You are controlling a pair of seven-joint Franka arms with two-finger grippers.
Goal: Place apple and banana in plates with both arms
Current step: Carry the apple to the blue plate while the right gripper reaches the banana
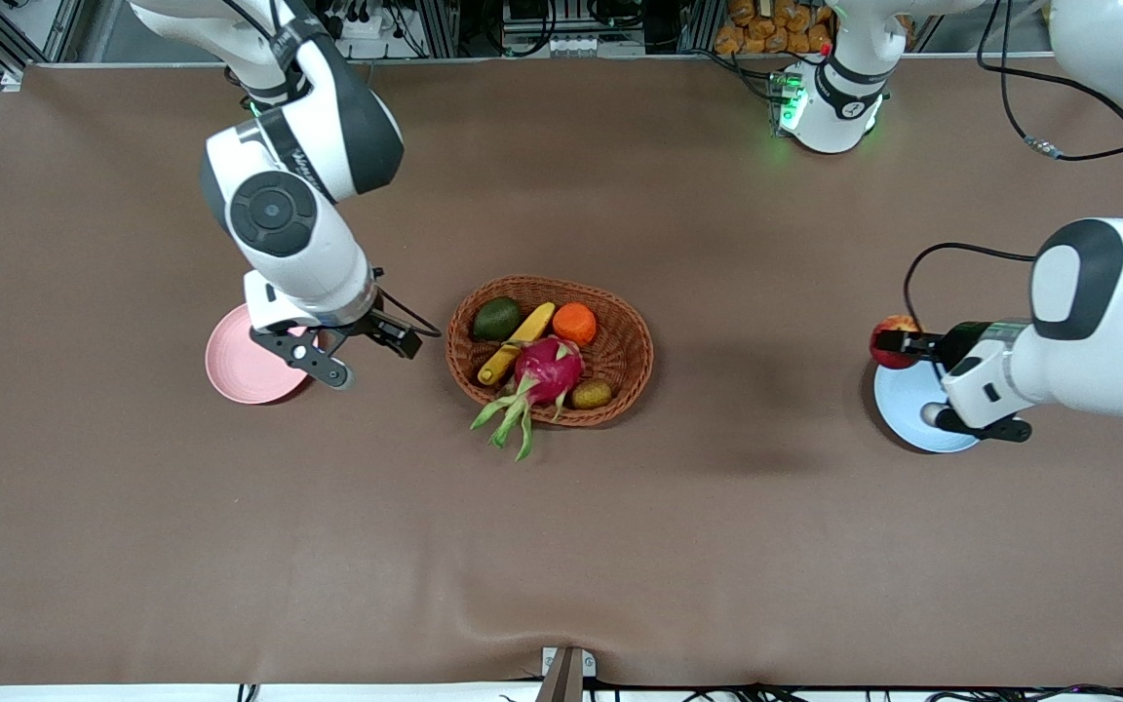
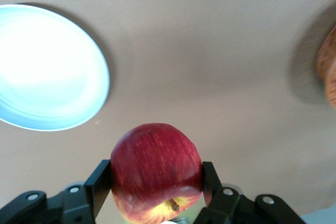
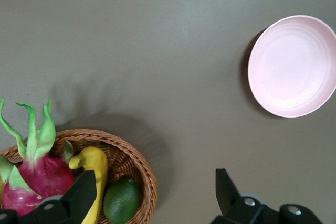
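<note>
The left gripper [image 1: 898, 342] is clamped on the apple [image 1: 894, 341], one finger on each side of the fruit, and carries it in the air at the edge of the blue plate [image 1: 912, 414] that lies at the left arm's end of the tabletop [image 1: 561, 546]. In the left wrist view the apple [image 2: 156, 172] sits squarely between the fingers, stem dimple showing, with the blue plate [image 2: 50, 66] off to one side rather than straight beneath. The step in hand looks like the apple's delivery: bring the fruit over the plate's middle before lowering, go down until it nearly touches, then let go gently so the round apple does not roll off the shallow rim

The right gripper [image 1: 367, 353] stands wide open and empty, over the tabletop between the pink plate [image 1: 248, 369] and the wicker basket [image 1: 550, 351]. The banana [image 1: 517, 342] is still in the basket, lying between a green fruit [image 1: 497, 319] and an orange fruit [image 1: 574, 323], with the dragon fruit [image 1: 544, 375] touching its nearer side. A good grasp would cross the banana's width at mid-length, fingers turned to slip between its neighbours, and lift straight up so the basket stays put
</note>
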